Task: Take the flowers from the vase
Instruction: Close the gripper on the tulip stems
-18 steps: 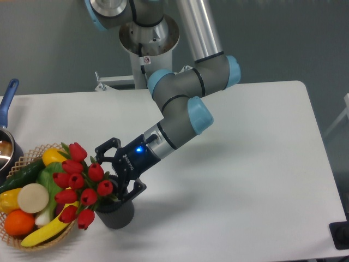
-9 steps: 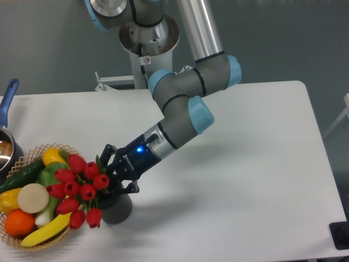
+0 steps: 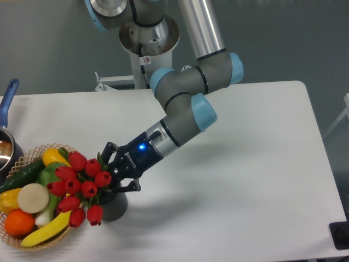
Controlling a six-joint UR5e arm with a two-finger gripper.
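Fixed camera: the gripper (image 3: 116,176) pinches the flowers (image 3: 79,185) just below the blooms, its fingers pressed together on the stems, directly above the vase (image 3: 113,204). The grasp looks made; the lift looks barely begun, since the stems reach down to the vase. A fruit basket (image 3: 22,238) sits beyond the blooms.

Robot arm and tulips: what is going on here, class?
A single robot arm reaches down to the front left of the white table. Its gripper is closed around the stems of the flowers, a bunch of red tulips whose stems are in the vase, a short dark pot. The bunch leans left over a wicker basket of fruit and vegetables. A blue-handled pot sits at the left edge.
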